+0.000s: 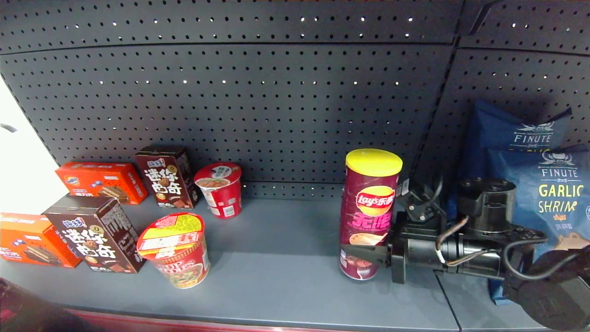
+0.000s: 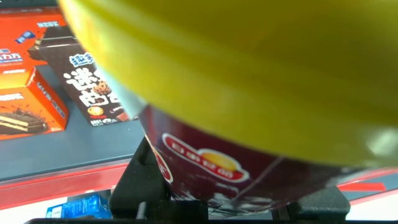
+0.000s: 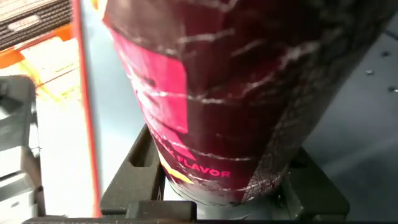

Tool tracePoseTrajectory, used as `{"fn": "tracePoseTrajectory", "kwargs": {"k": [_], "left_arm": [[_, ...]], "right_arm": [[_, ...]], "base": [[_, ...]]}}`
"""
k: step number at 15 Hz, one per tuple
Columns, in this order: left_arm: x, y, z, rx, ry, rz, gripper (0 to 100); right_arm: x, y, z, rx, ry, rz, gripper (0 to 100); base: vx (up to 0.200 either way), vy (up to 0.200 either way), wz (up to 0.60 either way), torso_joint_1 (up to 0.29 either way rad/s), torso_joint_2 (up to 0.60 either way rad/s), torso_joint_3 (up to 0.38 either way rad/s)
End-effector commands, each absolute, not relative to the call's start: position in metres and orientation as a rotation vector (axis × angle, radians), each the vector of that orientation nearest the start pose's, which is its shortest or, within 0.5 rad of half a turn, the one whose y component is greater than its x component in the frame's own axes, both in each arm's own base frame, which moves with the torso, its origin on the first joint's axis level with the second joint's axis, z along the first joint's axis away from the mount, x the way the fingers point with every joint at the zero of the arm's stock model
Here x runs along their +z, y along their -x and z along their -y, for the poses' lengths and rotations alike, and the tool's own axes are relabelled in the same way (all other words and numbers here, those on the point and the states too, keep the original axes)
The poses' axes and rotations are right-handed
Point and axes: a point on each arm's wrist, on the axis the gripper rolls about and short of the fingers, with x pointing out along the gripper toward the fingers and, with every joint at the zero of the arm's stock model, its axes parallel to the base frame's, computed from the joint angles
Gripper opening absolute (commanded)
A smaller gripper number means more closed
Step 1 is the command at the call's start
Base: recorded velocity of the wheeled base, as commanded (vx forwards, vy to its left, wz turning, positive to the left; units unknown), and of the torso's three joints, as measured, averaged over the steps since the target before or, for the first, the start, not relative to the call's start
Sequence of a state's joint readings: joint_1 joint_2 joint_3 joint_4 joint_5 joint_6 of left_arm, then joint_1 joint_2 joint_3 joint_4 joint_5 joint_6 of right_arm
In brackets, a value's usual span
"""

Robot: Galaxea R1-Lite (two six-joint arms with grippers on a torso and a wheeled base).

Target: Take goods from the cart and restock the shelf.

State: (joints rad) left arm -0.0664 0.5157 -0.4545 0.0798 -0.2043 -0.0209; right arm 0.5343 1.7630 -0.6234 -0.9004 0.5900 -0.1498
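Head view has the chip can (image 1: 370, 203) standing upright on the shelf (image 1: 286, 281), yellow lid up, roughly mid-depth and to the left of the blue chip bags (image 1: 548, 184). The right claw (image 1: 366, 256) comes in from the bags' side and is clenched low on the can, with one finger lying across the front of the label. From where I'm standing the base looks flat on the shelf, but the placing isn't done yet: the claw is still moving the can toward the shelf's front.

To finish it well, I'd let go only once the base bears fully and part the fingers evenly. Then I'd draw straight back the way the arm came. The can is tall and likely tippy, so any sideways drag could topple it, and the arm lies right in front of the bags.

Over in the left wrist view, a second can (image 2: 236, 112) with the same yellow lid is gripped in the left claw (image 2: 224, 193). It is near the shelf's front edge, by the brown box (image 2: 93, 81) and orange boxes (image 2: 28, 106). The open stretch between the first can and the cup noodles (image 1: 177, 251) looks the natural spot for it.
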Motion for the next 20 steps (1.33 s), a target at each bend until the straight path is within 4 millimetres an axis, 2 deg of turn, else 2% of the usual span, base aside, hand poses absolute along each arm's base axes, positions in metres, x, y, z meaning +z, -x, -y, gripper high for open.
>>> {"fn": "tracePoseTrajectory", "kwargs": {"k": [1, 4, 9, 20], "left_arm": [[0.198, -0.018, 0.006, -0.27, 0.031, -0.141, 0], [0.199, -0.018, 0.006, -0.264, 0.031, -0.138, 0], [0.198, -0.018, 0.005, -0.248, 0.03, -0.141, 0], [0.198, -0.019, 0.005, -0.24, 0.029, -0.142, 0]], "right_arm": [[0.156, -0.226, -0.159, 1.155, 0.131, -0.124, 0], [0.156, -0.212, -0.163, 1.176, 0.136, -0.103, 0], [0.142, -0.197, -0.168, 1.174, 0.131, -0.135, 0], [0.115, -0.207, -0.17, 1.157, 0.129, -0.158, 0]], "base": [[0.0, 0.0, 0.0, 0.0, 0.0, 0.0], [0.0, 0.0, 0.0, 0.0, 0.0, 0.0], [0.0, 0.0, 0.0, 0.0, 0.0, 0.0], [0.0, 0.0, 0.0, 0.0, 0.0, 0.0]]}}
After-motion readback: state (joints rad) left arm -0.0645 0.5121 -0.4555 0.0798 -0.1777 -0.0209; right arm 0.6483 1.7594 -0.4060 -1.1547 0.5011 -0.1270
